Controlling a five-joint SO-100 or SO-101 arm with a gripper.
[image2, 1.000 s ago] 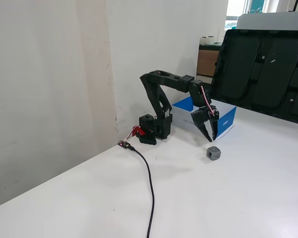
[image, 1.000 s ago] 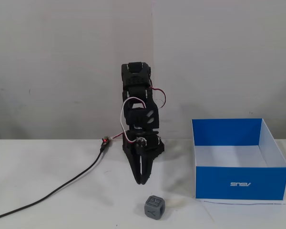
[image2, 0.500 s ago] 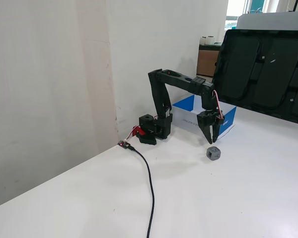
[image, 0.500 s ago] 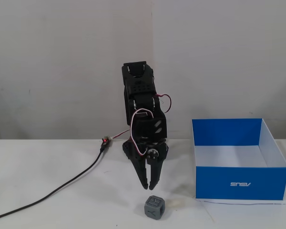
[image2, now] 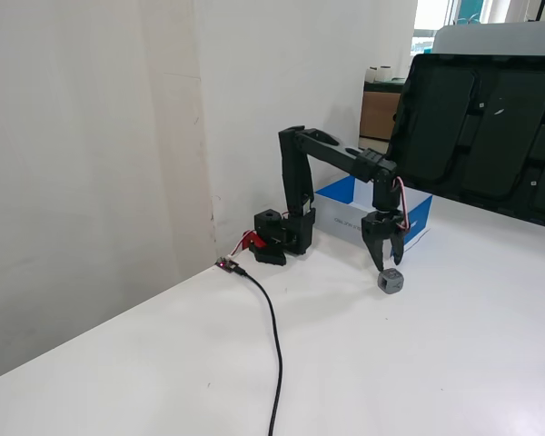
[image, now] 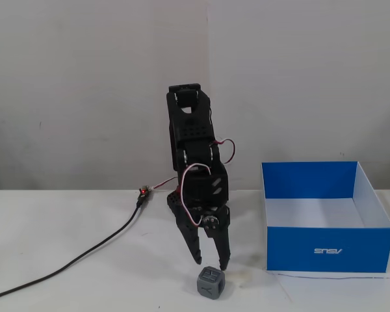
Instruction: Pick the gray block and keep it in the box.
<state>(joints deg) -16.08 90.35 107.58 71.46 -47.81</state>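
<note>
End effector: the black two-finger end effector (image: 210, 263) points straight down, its fingers spread apart and holding nothing, the tips just above the block.
Key relation: in a fixed view (image2: 385, 267) the small dark-gray cube with rounded corners and recessed face patterns (image2: 391, 281) sits at about 6 o'clock from the tips, almost directly beneath them, seemingly not yet between them.
Block axis: a cube (image: 210, 282), so no long side; it looks slightly turned to the front view, and I judge a short straight drop should bracket it.
Block place: on the white table (image: 65, 260), outside the box.
Box: the low blue cardboard box with white interior (image: 325, 248) lies at 3 o'clock from the end effector, near but apart.
Count: one end effector, one block, one box, one black cable (image: 84, 255) at 9 o'clock.
</note>
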